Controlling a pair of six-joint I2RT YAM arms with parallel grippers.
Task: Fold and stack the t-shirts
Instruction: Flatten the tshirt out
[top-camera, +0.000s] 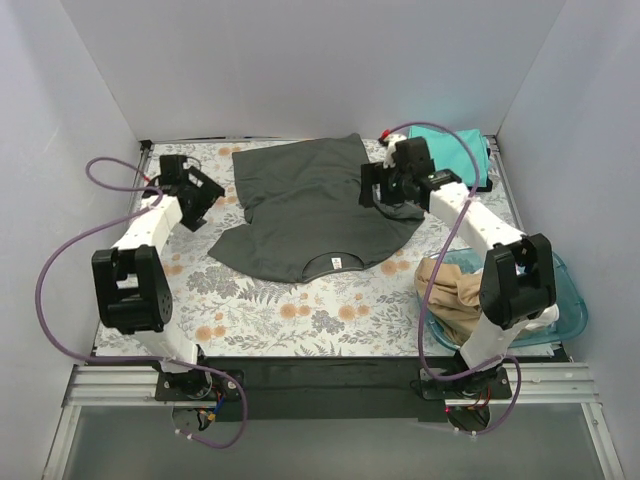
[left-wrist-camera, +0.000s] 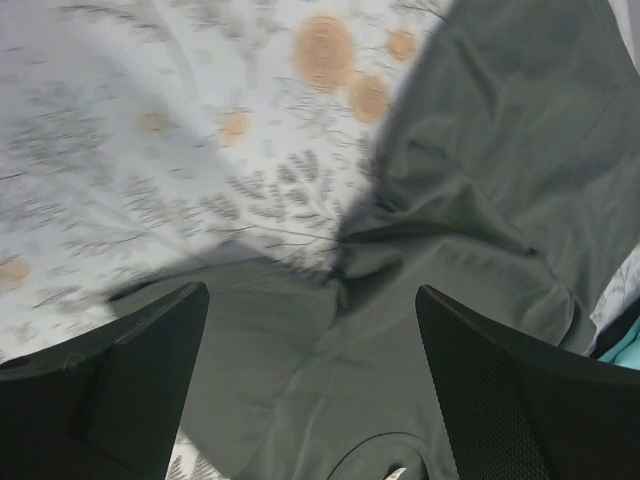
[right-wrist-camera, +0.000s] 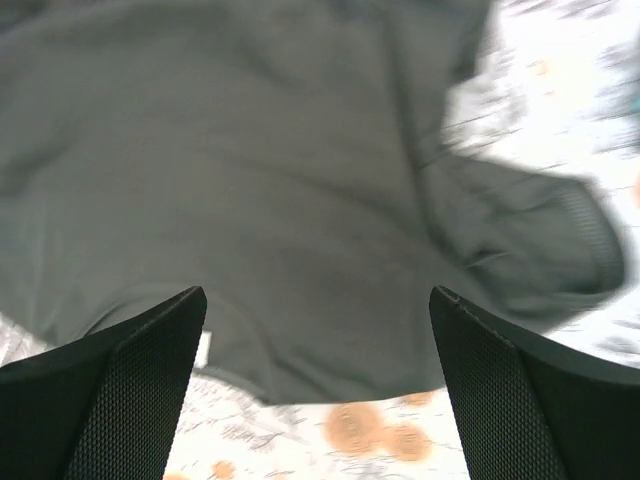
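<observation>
A dark grey t-shirt lies spread on the floral table, its neck with a small label towards the near side. My left gripper hovers open just off the shirt's left sleeve. In the left wrist view the grey t-shirt fills the space under the open left gripper. My right gripper is open over the shirt's right side. The right wrist view shows the right gripper with nothing between its fingers, above the grey cloth. A teal t-shirt lies at the back right.
A translucent blue basin stands at the near right with a tan t-shirt bunched in it, beside the right arm's base. White walls close in the table on three sides. The floral tablecloth shows in front of the grey shirt.
</observation>
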